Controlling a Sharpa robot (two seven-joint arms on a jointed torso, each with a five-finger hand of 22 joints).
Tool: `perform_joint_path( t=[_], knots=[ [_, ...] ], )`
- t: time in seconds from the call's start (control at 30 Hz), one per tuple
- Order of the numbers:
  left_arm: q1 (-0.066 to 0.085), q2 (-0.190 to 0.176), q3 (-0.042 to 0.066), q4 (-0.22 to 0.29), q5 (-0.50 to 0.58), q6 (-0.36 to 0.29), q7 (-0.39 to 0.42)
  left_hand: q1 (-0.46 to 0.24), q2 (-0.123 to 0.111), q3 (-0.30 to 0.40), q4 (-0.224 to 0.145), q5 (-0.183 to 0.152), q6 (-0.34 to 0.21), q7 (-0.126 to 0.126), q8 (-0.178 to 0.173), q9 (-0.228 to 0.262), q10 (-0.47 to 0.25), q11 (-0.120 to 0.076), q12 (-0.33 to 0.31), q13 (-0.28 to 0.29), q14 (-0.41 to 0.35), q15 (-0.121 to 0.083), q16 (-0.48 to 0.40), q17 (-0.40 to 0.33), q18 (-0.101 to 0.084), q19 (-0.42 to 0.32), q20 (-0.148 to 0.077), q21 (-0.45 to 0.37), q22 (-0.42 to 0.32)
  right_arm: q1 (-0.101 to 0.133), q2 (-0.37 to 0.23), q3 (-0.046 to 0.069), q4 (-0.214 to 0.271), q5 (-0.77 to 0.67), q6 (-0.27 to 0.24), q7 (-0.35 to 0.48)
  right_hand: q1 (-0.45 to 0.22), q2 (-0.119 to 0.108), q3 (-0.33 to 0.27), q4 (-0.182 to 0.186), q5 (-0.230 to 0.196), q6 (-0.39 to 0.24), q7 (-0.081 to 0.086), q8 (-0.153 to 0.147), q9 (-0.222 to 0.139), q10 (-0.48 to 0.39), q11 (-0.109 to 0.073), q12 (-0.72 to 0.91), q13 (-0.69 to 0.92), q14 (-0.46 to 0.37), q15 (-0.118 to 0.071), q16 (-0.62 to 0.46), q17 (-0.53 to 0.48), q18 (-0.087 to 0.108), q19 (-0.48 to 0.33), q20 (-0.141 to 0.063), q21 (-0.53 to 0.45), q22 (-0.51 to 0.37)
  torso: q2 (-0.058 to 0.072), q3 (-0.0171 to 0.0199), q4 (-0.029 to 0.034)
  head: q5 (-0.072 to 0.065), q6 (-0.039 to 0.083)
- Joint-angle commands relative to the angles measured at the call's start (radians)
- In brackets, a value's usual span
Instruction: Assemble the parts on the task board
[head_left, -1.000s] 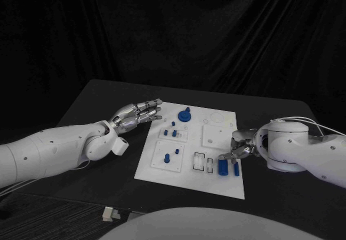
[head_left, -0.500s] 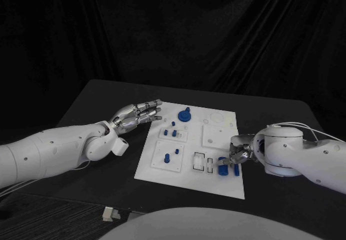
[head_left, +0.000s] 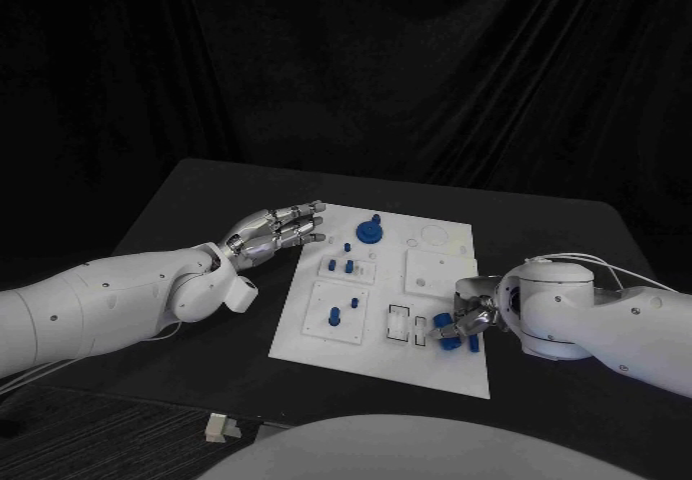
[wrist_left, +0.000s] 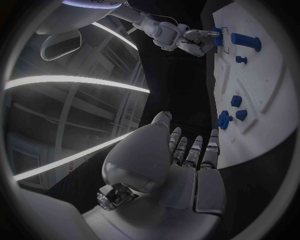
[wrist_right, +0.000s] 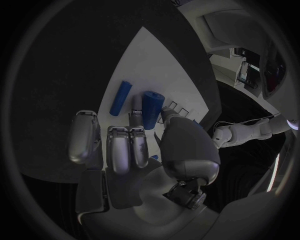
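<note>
- Where our right hand (head_left: 470, 318) reaches over the near right corner of the white task board (head_left: 378, 345), two blue cylindrical pegs (wrist_right: 120, 98) lie side by side; its fingertips (wrist_right: 136, 116) touch the thicker one (wrist_right: 151, 110).
- We cannot tell whether it is gripped; the wrist hides it from overhead.
- Our left hand (head_left: 271, 232) hovers empty, fingers extended, beside the board's far left edge above the black bench (head_left: 202, 200).

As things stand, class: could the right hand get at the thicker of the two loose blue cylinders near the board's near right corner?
Probably yes. The right hand hangs directly over the thicker cylinder, fingertips right at it, with nothing between. The thinner cylinder lies alongside, apart.
</note>
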Motion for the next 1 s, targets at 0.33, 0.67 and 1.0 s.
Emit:
perform_joint_path(
  t=[0.33, 0.67, 1.0],
  knots=[
    [-0.005, 0.003, 0.001, -0.002, 0.005, 0.014, 0.007, 0.006, 0.004, 0.008, -0.001, 0.004, -0.003, 0.005, 0.001, 0.000, 0.001, 0.004, 0.002, 0.001, 0.003, 0.005, 0.004, 0.000, -0.007, 0.003, 0.000, 0.002, -0.002, -0.006, -0.004, 0.000, -0.008, 0.134, -0.147, -0.004, 0.103, 0.007, 0.096, -0.098, 0.376, -0.038, -0.012, 0.036, 0.117, 0.105, -0.006, 0.004, 0.263, 0.076, -0.007, -0.050, 0.114, 0.031, -0.019, -0.007, -0.087, 0.135, 0.000, -0.0001, -0.0001, 0.004, 0.000],
    [-0.007, 0.003, 0.001, -0.003, 0.005, 0.014, 0.004, 0.006, 0.004, 0.008, -0.001, 0.004, -0.003, 0.005, 0.001, 0.000, 0.001, 0.004, 0.002, 0.001, 0.003, 0.005, 0.004, 0.000, -0.007, 0.003, 0.000, 0.002, -0.002, -0.003, -0.029, 0.000, 0.012, 0.300, -0.255, -0.004, 0.087, 0.004, 0.160, -0.129, 0.490, -0.063, -0.013, 0.059, 0.193, 0.105, -0.008, 0.004, 0.263, 0.074, -0.009, -0.060, 0.092, 0.035, -0.020, -0.010, -0.117, 0.127, 0.000, -0.0001, 0.0003, 0.006, 0.000],
    [-0.008, 0.004, 0.001, -0.004, 0.005, 0.015, 0.003, 0.006, 0.004, 0.010, -0.002, 0.005, -0.002, 0.005, 0.001, 0.000, 0.000, 0.005, 0.003, 0.001, 0.003, 0.005, 0.004, 0.000, -0.007, 0.003, 0.000, 0.002, -0.003, 0.020, -0.048, 0.000, 0.058, 0.551, -0.344, 0.001, 0.056, 0.012, 0.176, -0.124, 0.471, -0.068, -0.012, 0.063, 0.215, 0.105, -0.008, 0.004, 0.263, 0.074, -0.009, -0.060, 0.090, 0.035, -0.017, -0.009, -0.120, 0.128, 0.000, 0.0002, -0.0005, 0.006, 0.000]
  ],
)
